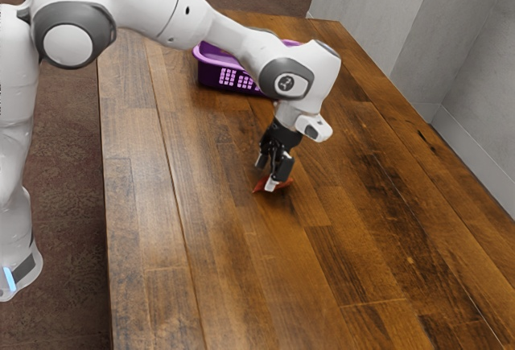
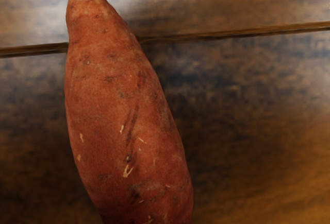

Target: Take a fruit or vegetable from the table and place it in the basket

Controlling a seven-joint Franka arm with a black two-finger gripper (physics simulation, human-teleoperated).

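My gripper (image 1: pixel 268 175) is low over the table, its fingers apart and open, one on the near side of a reddish-orange sweet potato (image 1: pixel 260 187) and the other farther back. The sweet potato lies on the wooden table, partly hidden by the near finger. In the wrist view, the sweet potato (image 2: pixel 124 110) is large and close under my hand, its narrow end pointing away and its other end cut off. The purple basket (image 1: pixel 211 73) stands on the far part of the table, partly hidden behind the arm.
The plank table (image 1: pixel 241 277) extends around the gripper, with its long edge on the exterior view's left beside the arm's base. A grey wall (image 1: pixel 471 68) rises beyond the table on the exterior view's right.
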